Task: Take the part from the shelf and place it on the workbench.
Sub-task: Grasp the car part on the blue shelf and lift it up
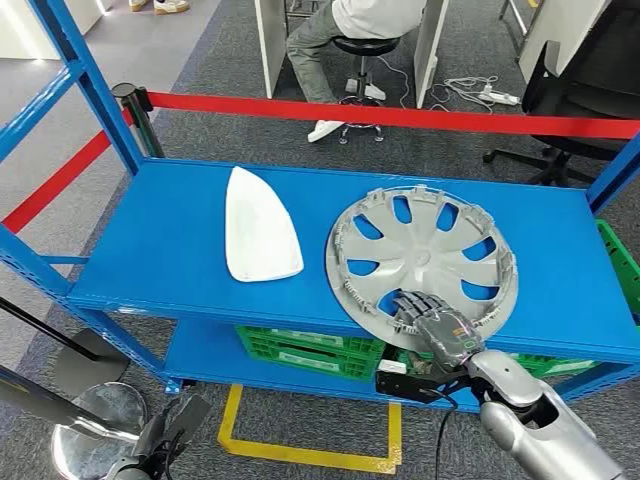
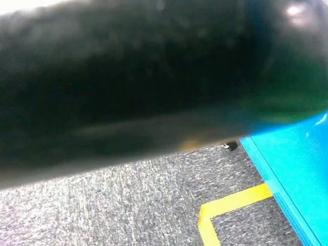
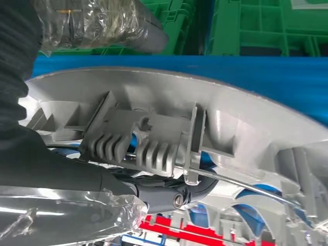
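The right hand [image 1: 438, 325] grips the near rim of the silver wheel cover [image 1: 423, 255] lying on the blue shelf [image 1: 166, 240], beside a white part [image 1: 258, 228].

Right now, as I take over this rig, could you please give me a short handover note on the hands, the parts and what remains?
Right hand: fingers lie over the near rim of the silver hubcap, with the thumb below the rim in the right wrist view; it appears to grip it.
Left hand: empty, away from the shelf; the left wrist view is mostly a dark blur above carpet and the shelf edge.
Parts: the hubcap lies flat on the blue shelf, inner side up, its near edge overhanging the front. A white triangular cover lies beside it, untouched.
Done: reach, and apparently the grasp.
Left: lift the hubcap off the shelf and set it on the workbench.
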Controlling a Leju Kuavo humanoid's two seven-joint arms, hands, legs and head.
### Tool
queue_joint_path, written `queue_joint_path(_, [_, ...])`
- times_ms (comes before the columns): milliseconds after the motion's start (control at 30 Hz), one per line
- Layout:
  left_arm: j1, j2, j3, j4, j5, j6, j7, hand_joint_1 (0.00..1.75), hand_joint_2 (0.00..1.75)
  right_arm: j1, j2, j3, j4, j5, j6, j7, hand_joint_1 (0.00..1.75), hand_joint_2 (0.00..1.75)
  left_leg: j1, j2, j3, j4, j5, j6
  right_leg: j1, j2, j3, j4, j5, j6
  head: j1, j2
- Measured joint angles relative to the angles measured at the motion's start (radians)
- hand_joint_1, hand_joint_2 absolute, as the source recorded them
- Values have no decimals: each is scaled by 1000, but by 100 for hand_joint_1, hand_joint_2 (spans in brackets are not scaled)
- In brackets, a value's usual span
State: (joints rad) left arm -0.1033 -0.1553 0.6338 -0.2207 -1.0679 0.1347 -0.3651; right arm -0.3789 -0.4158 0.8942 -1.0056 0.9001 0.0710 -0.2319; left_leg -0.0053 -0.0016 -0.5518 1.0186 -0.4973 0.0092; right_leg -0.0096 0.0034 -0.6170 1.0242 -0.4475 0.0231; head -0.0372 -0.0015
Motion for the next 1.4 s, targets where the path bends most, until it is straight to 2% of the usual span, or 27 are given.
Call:
queue_joint_path(167, [0, 0, -2, 0, 0, 0, 0, 0, 0, -3, 1, 8, 0, -2, 0, 0, 2, 175, 0, 0, 0, 0, 0, 0, 0, 0, 0, 0, 0, 0, 0, 0])
queue_joint_path(200, [0, 0, -3, 0, 0, 0, 0, 0, 0, -4, 1, 9, 0, -2, 0, 0, 13, 175, 0, 0, 0, 0, 0, 0, 0, 0, 0, 0, 0, 0, 0, 0])
queue_joint_path(300, [0, 0, -7, 0, 0, 0, 0, 0, 0, -6, 1, 15, 0, -3, 0, 0, 114, 175, 0, 0, 0, 0, 0, 0, 0, 0, 0, 0, 0, 0, 0, 0])
queue_joint_path(333, [0, 0, -8, 0, 0, 0, 0, 0, 0, -6, 1, 17, 0, -4, 0, 0, 142, 175, 0, 0, 0, 0, 0, 0, 0, 0, 0, 0, 0, 0, 0, 0])
queue_joint_path(467, [0, 0, -9, 0, 2, 0, 0, 0, 0, -8, 1, 24, 0, -9, -4, 1, 170, 175, 0, 0, 0, 0, 0, 0, 0, 0, 0, 0, 0, 0, 0, 0])
queue_joint_path(867, [0, 1, -10, 0, 17, 4, 0, 0, 0, -16, 4, 37, 0, 13, -30, 41, 175, 175, 0, 0, 0, 0, 0, 0, 0, 0, 0, 0, 0, 0, 0, 0])
queue_joint_path(1400, [8, 3, -10, 0, 44, 15, 0, 0, 0, 12, 19, 31, 5, 119, -100, 181, 175, 175, 0, 0, 0, 0, 0, 0, 0, -1, 0, 0, 0, 0, 0, 0])
